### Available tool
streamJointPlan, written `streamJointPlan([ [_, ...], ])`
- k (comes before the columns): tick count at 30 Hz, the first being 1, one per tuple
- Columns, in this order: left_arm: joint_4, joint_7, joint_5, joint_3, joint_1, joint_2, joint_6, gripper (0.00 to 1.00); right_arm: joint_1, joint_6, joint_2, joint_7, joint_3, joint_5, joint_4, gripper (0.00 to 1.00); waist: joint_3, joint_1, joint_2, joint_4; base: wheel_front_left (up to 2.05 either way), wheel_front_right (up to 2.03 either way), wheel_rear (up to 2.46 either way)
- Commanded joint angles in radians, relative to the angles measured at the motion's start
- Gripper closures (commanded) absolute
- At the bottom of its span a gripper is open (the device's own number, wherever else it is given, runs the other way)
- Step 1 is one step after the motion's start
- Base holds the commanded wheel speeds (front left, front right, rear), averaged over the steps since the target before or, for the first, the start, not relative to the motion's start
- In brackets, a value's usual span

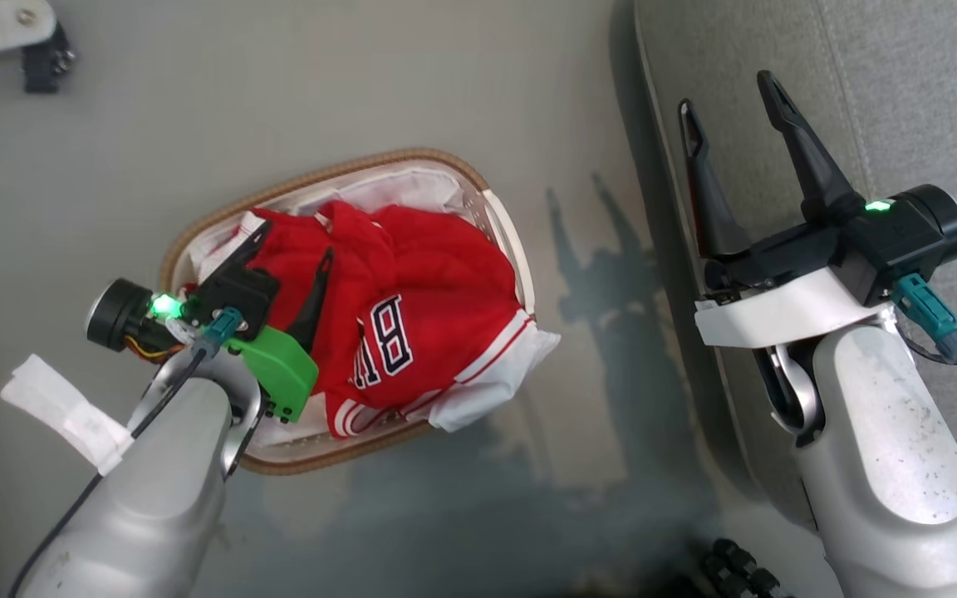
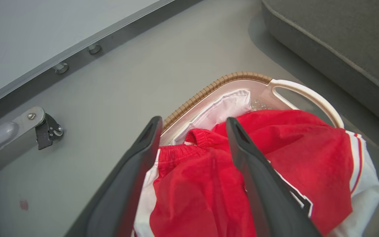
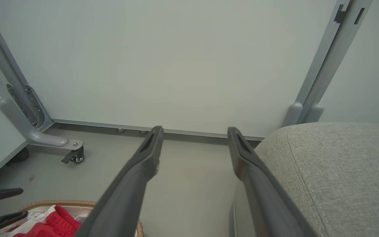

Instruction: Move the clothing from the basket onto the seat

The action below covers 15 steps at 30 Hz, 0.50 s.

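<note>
**Jerseys heaped in the basket, both grippers spread**

At the lower left of the head view we see the left gripper (image 1: 296, 241), fingers wide apart and holding nothing, over the red clothing (image 1: 437, 282). The clothing lies heaped in the basket (image 1: 221, 212) at centre. At right, the right gripper (image 1: 726, 93) is spread wide and empty over the grey seat (image 1: 902, 100).

Silver speckled forearm (image 1: 885, 432), black right hand (image 1: 726, 93) (green light (image 1: 877, 205) on), teal cable plug (image 1: 931, 316).
</note>
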<state>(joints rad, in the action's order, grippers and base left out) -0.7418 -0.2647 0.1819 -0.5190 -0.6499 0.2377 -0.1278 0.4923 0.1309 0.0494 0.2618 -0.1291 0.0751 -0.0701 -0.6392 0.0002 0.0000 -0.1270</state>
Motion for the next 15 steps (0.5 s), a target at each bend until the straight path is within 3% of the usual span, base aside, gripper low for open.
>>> streamJointPlan([
  [1,-0.012,0.001,0.008,-0.017,-0.034,0.018,-0.004,0.0,0.018,0.0,0.002,0.005,-0.003,0.007,0.009,0.0,-0.104,-0.0002,0.0,-0.054,0.0,0.0,0.0],
  [15,-0.196,0.001,-0.012,-0.181,-0.21,0.101,-0.004,0.0,0.041,0.0,0.002,0.005,-0.045,0.053,0.038,0.0,-0.245,-0.0002,0.0,-0.093,0.0,0.0,0.0],
])
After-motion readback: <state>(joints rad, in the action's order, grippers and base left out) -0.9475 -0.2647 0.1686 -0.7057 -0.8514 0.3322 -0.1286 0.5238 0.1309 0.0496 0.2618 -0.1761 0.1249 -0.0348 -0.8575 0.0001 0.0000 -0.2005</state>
